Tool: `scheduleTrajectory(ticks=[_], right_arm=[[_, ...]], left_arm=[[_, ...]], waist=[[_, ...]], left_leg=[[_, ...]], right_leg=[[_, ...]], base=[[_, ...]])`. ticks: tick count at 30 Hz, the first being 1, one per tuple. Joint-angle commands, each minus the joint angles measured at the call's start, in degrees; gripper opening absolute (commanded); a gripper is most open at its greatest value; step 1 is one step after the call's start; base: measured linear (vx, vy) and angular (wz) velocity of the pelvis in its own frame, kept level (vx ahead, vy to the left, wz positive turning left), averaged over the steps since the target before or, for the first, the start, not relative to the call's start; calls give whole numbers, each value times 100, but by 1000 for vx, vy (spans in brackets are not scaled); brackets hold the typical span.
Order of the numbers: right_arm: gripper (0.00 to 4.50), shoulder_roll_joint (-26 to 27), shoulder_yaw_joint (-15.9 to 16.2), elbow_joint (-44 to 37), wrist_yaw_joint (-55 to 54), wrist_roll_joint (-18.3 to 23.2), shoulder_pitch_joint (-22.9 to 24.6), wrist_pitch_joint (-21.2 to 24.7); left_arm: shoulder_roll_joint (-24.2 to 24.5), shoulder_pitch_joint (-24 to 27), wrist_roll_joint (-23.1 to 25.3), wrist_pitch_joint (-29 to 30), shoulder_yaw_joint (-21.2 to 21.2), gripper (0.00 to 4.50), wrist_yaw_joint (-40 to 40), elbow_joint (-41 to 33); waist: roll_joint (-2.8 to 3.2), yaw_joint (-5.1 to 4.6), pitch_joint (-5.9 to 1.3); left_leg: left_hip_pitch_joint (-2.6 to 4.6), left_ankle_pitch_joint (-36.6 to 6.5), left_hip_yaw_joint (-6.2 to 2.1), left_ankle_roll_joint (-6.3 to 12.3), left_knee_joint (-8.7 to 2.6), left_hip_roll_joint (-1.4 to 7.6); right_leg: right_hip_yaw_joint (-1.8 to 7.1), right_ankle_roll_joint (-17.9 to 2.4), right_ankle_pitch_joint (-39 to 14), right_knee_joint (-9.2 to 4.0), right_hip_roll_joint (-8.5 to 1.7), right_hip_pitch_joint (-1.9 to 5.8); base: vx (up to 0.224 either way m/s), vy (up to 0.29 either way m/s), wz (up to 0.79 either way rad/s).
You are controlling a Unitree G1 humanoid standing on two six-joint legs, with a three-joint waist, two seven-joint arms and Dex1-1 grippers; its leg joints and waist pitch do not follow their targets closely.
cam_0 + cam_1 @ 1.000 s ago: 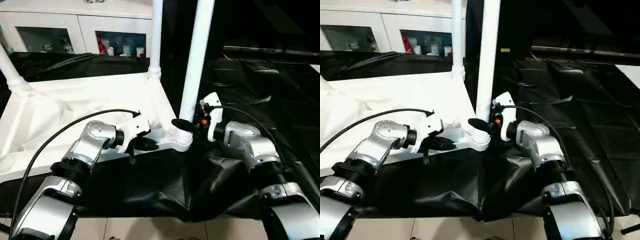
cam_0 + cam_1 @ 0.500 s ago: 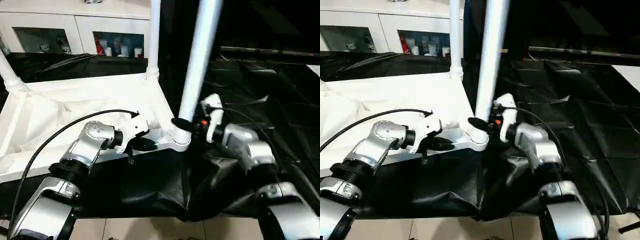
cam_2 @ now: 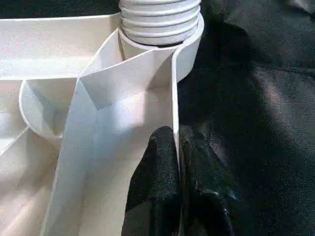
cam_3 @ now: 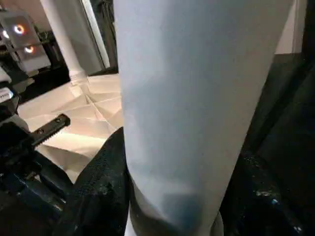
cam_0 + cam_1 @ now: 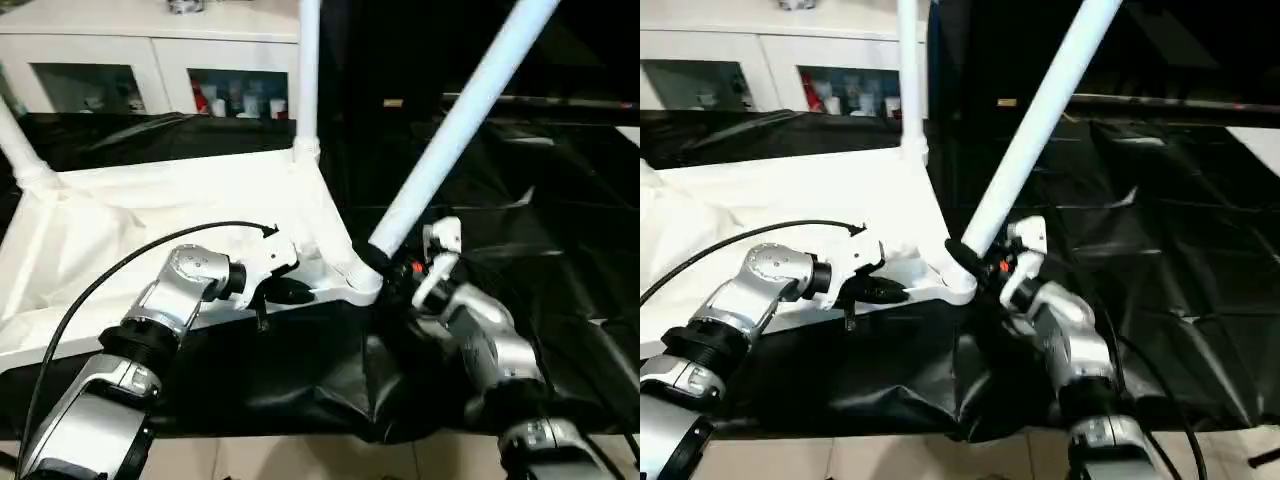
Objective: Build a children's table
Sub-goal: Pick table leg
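Tabletop lay upside down on the black sheet, w/ two legs upright in its far sockets. L gripper was pinched narrow on the tabletop's near rim, just beside the near corner socket. R gripper was clamped round the leg at its base by that socket, leg tilted well off vertical. My read: bring the leg upright over the socket before pushing or twisting, and keep the L pinch firm so the tabletop can't skid.
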Motion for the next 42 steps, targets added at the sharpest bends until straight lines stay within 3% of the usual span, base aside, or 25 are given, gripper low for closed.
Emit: scheduleTrajectory(ticks=[1, 3, 4, 5, 7, 8, 9, 10, 12, 13, 15, 20, 25, 26, 28, 29, 31, 35, 39, 42], right_arm=[[191, -132, 313, 111, 20, -452, 270, 147], [191, -151, 383, 64, 63, -501, 255, 178], [191, -160, 418, 60, 87, -523, 224, 204], [191, -205, 539, 89, 182, -556, 99, 327], [191, -287, 700, 133, 352, -622, -10, 420], [191, -305, 721, 144, 401, -624, -37, 459], [191, -313, 729, 147, 424, -620, -51, 484], [191, -349, 769, 174, 515, -648, -88, 538], [191, -412, 830, 215, 677, -664, -132, 711], [191, -451, 874, 237, 759, -692, -143, 758], [191, -486, 912, 292, 813, -738, -156, 742], [191, -545, 908, 466, 963, -727, -137, 694], [191, -569, 865, 527, 1148, -668, 20, 617], [191, -588, 882, 550, 1234, -666, 69, 577], [191, -609, 901, 591, 1316, -671, 112, 527], [191, -643, 938, 652, 1407, -697, 142, 449], [191, -699, 1009, 681, 1504, -761, 174, 350], [191, -751, 1089, 578, 1690, -771, 257, 314], [190, -719, 1043, 651, 1535, -826, 273, 242], [190, -598, 852, 1015, 1026, -930, 178, 38]], left_arm=[[86, -69, 97, -28, -61, 0, -43, 7], [88, -53, 123, -59, -89, 0, -39, -5], [93, -45, 148, -93, -111, 0, -29, -9], [107, -26, 191, -151, -162, 0, -13, -19], [110, -4, 199, -179, -180, 0, 10, -38], [110, 4, 201, -183, -180, 0, 14, -45], [111, 8, 202, -184, -180, 0, 15, -48], [111, 3, 216, -211, -176, 0, 45, -30], [108, 3, 220, -228, -164, 0, 79, -22], [108, 5, 217, -233, -158, 0, 86, -27], [106, 3, 205, -251, -145, 0, 94, -32], [91, 15, 148, -333, -117, 0, 90, -54], [81, 42, 103, -418, -118, 0, 5, -95], [87, 60, 47, -457, -123, 0, -118, -141], [94, 84, -37, -501, -121, 0, -279, -203], [118, 112, -135, -515, -131, 0, -508, -283], [169, 131, -222, -539, -180, 0, -831, -353], [230, 97, -259, -515, -241, 0, -1120, -354], [175, -55, -101, -649, -191, 0, -771, -70], [72, -198, 71, -648, -70, 0, -162, 265]], waist=[[39, 17, -367], [57, 24, -363], [35, 21, -362], [-86, -3, -356], [-11, 6, -344], [-95, -6, -347], [-49, 13, -351], [-41, 9, -347], [-155, -3, -356], [-126, 4, -358], [-135, -1, -355], [-200, 18, -359], [-206, 28, -372], [-155, 41, -378], [-172, 41, -389], [-138, 47, -396], [-130, 39, -408], [-120, 35, -412], [-113, 42, -396], [-105, 40, -344]], left_leg=[[-18, -1592, 5, 173, -426, 66], [-11, -1583, 4, 182, -429, 70], [-16, -1573, -2, 179, -434, 76], [-25, -1574, 12, 212, -433, 77], [-10, -1625, 6, 202, -432, 77], [-20, -1604, 15, 217, -429, 79], [-19, -1560, 7, 207, -433, 78], [-13, -1571, 7, 206, -439, 85], [-16, -1573, 12, 224, -438, 91], [-14, -1557, 4, 220, -442, 100], [-16, -1582, 6, 208, -443, 98], [-8, -1652, 4, 183, -449, 106], [1, -1777, -7, 144, -469, 113], [7, -1765, -13, 131, -473, 115], [5, -1745, -2, 151, -476, 118], [8, -1687, -3, 157, -484, 119], [3, -1615, 2, 172, -490, 125], [8, -1621, 9, 186, -490, 120], [24, -1800, 5, 128, -499, 119], [73, -2188, -4, 63, -510, 105]], right_leg=[[261, -1064, -1964, -504, -261, 331], [265, -1042, -2025, -505, -269, 324], [265, -1038, -2031, -495, -269, 321], [265, -1009, -2105, -505, -263, 318], [270, -960, -2309, -527, -280, 300], [273, -933, -2319, -533, -279, 303], [280, -911, -2327, -524, -294, 303], [281, -907, -2318, -529, -293, 291], [275, -888, -2309, -523, -282, 294], [277, -902, -2281, -512, -292, 291], [277, -896, -2277, -518, -291, 284], [279, -808, -2436, -537, -303, 268], [270, -784, -2416, -548, -302, 265], [273, -807, -2343, -539, -307, 268], [273, -879, -2125, -538, -298, 284], [277, -943, -1942, -520, -296, 294], [274, -1086, -1597, -485, -282, 311], [272, -1159, -1484, -480, -273, 330], [267, -1104, -1784, -518, -283, 316], [251, -917, -2491, -603, -286, 260]], base=[[0, 0, 0], [0, 0, 0], [0, 0, 0], [0, 0, 0], [0, 0, 0], [0, 0, 0], [0, 0, 0], [0, 0, 0], [0, 0, 0], [0, 0, 0], [0, 0, 0], [0, 0, 0], [0, 0, 0], [0, 0, 0], [0, 0, 0], [0, 0, 0], [0, 0, 0], [0, 0, 0], [0, 0, 0], [0, 0, 0]])
